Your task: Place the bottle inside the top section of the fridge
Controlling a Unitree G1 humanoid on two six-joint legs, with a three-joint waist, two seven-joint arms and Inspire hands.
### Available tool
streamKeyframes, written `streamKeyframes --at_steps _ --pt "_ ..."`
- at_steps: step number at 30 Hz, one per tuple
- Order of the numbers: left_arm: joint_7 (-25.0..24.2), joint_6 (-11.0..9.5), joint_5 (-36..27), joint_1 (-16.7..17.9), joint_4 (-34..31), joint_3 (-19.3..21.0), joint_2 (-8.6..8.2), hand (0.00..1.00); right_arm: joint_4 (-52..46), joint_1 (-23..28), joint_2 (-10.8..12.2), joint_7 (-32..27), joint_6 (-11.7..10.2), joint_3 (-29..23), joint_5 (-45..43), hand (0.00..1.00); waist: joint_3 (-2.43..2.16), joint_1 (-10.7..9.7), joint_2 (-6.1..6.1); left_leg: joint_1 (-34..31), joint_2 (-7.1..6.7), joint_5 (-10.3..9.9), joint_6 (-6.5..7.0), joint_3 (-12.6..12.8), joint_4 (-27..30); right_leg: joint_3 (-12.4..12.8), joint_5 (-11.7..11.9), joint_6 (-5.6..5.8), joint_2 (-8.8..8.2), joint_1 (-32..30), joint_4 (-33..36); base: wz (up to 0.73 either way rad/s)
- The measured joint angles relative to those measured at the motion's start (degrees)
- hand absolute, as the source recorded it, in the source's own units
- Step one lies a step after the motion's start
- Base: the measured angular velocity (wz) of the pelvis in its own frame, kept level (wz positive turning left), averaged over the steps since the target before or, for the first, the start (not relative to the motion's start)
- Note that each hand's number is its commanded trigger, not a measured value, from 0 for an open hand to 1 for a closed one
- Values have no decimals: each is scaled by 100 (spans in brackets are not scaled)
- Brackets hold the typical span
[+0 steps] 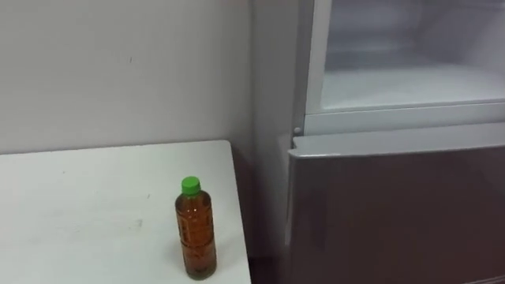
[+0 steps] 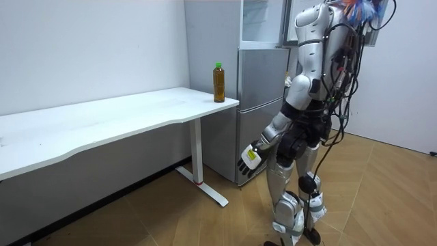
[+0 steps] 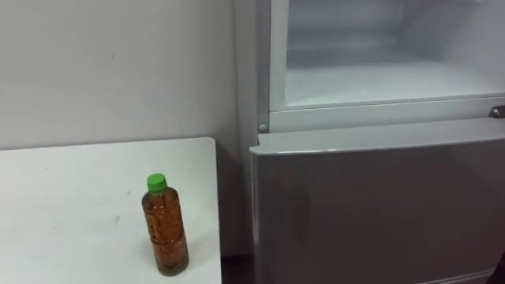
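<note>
The clear plastic bottle of amber liquid (image 1: pixel 196 237) is glossy, and its green screw cap (image 1: pixel 190 185) is duller plastic. On the left, the white tabletop (image 1: pixel 79 213) looks smooth and matt. On the right, the grey fridge door (image 1: pixel 394 213) has a satin, metal-like sheen. Beyond it, the white compartment lining (image 1: pixel 410 83) looks like smooth plastic.

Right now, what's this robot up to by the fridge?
Nothing is being handled yet. The robot stands facing the fridge, whose upper compartment is open. The bottle stands upright and untouched near the corner of the table, beside the fridge. The left hand hangs open at the robot's side.
</note>
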Motion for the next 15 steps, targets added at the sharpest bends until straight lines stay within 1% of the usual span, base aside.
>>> streamKeyframes --at_steps 2,5,7,9,11,13,15 --pt "112 -2 -118 35 116 56 -58 0 26 36 -1 -4 1 -2 71 0 -4 25 20 10 -7 0 0 -30 0 -51 -5 4 -12 53 -2 8" --pt "257 -2 -112 50 192 161 -83 0 27 87 1 -12 11 -9 71 0 -4 59 42 53 -18 0 0 -98 -1 -120 -17 7 -17 154 -45 12" --pt "350 0 -109 60 209 213 -89 0 59 106 18 -12 28 -67 34 0 -16 79 46 74 -31 0 0 -167 0 -195 -24 10 -27 222 -74 16" --pt "414 1 -110 98 221 362 -118 0 82 133 39 -11 30 -118 25 0 -25 129 38 104 -35 1 -1 -170 -6 -228 -41 9 -36 254 -66 10" --pt "556 3 -107 113 362 669 -228 0 145 132 47 -6 31 -154 10 0 -27 153 35 104 -38 2 -1 -173 -5 -238 -42 9 -39 261 -67 2" --pt "636 5 -108 110 433 807 -283 0 143 129 56 -8 30 -175 -8 0 -30 167 28 104 -40 2 -1 -174 -6 -237 -42 10 -40 261 -69 0" --pt "666 5 -105 74 465 848 -289 0 140 131 55 -12 29 -174 -18 0 -29 204 20 105 -41 2 -1 -174 -4 -232 -42 10 -40 260 -68 0"
